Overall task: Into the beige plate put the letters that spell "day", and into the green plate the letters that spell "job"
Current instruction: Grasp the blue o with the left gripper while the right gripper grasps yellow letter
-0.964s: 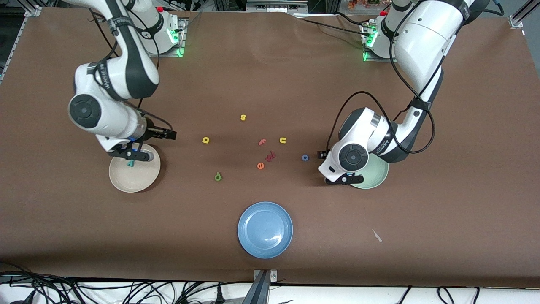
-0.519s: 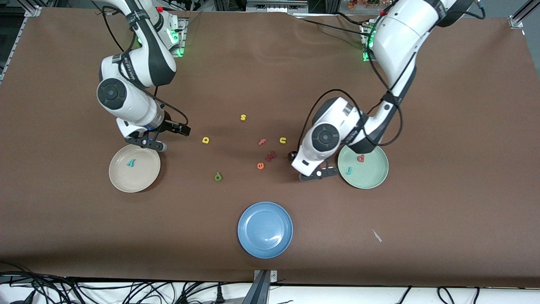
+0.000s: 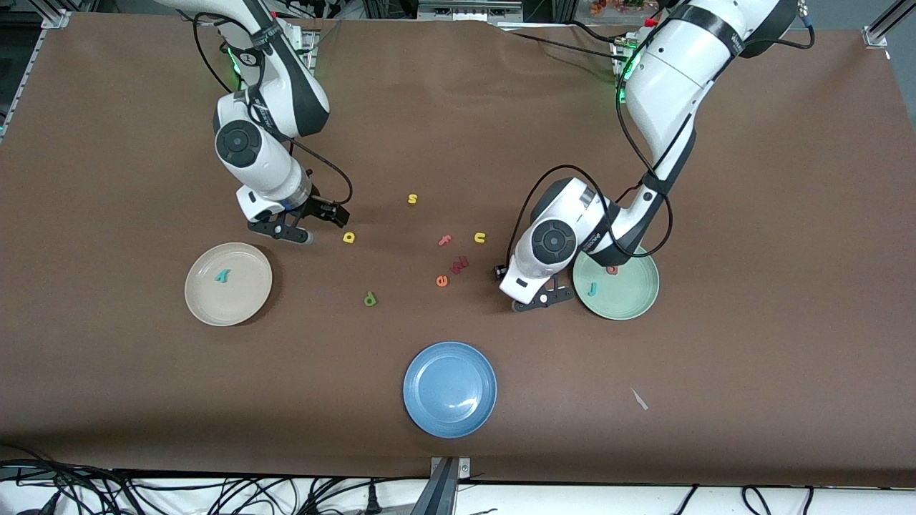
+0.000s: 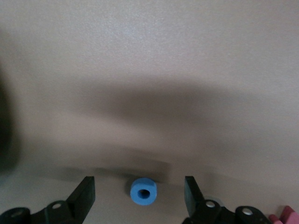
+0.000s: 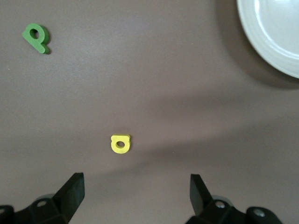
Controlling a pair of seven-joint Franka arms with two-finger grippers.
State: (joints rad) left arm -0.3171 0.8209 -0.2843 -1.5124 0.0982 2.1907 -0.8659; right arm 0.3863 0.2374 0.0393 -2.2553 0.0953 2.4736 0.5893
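Note:
The beige plate [image 3: 243, 304] lies toward the right arm's end and holds the teal "y" [image 3: 222, 275]. My right gripper [image 3: 280, 232] [image 5: 135, 181] hangs open and empty beside the yellow round-bodied letter [image 3: 348, 237] [image 5: 120, 143]. The green looped letter [image 3: 370, 299] [image 5: 36, 37] lies nearer the camera. The green plate [image 3: 630, 304] holds the light-blue "j" [image 3: 592, 289] and the salmon-red letter [image 3: 612, 270], which is partly under the left arm. My left gripper [image 3: 542, 299] [image 4: 138, 184] is low and open beside that plate, its fingers either side of the blue "o" [image 4: 143, 191] without touching it. The front view hides the "o".
A blue plate [image 3: 449, 390] sits near the front edge. Mid-table lie a yellow "s" [image 3: 412, 199], a yellow "u" [image 3: 479, 237], a pink "f" [image 3: 445, 241], an orange "e" [image 3: 441, 281] and a dark red letter [image 3: 459, 265]. A white scrap [image 3: 639, 399] lies toward the left arm's end.
The right gripper left the beige plate, where the teal "y" stays, and moved toward the yellow letter. The left gripper swung off the green plate and settled over the blue "o".

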